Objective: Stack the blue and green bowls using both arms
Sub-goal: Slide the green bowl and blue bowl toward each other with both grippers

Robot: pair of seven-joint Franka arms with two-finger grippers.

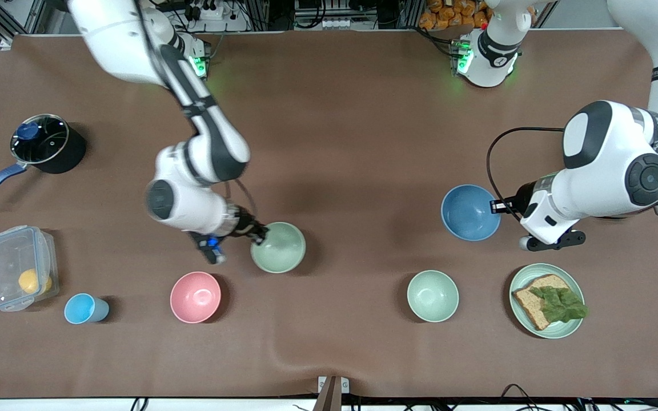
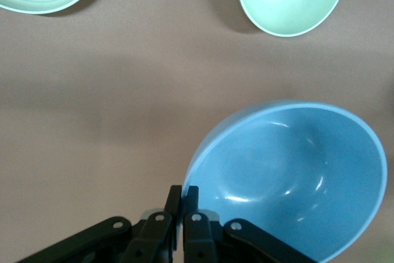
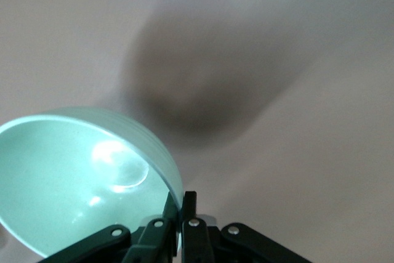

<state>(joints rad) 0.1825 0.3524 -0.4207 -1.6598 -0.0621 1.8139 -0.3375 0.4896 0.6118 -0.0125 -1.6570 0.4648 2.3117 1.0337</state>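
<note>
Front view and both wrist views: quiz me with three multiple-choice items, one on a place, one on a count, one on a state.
1. What is on the plate?
A. bread with a leaf
B. an orange
C. a cup

2. How many bowls are in the front view?
A. two
B. four
C. six

3. What does the left claw grip?
A. nothing
B. the pan's handle
C. the blue bowl by its rim

Answers: 1 A, bread and leaf lie on it. 2 B, blue, pink, green bowl in the right claw, paler green. 3 C, the left wrist view shows its fingers pinching the rim.
</note>
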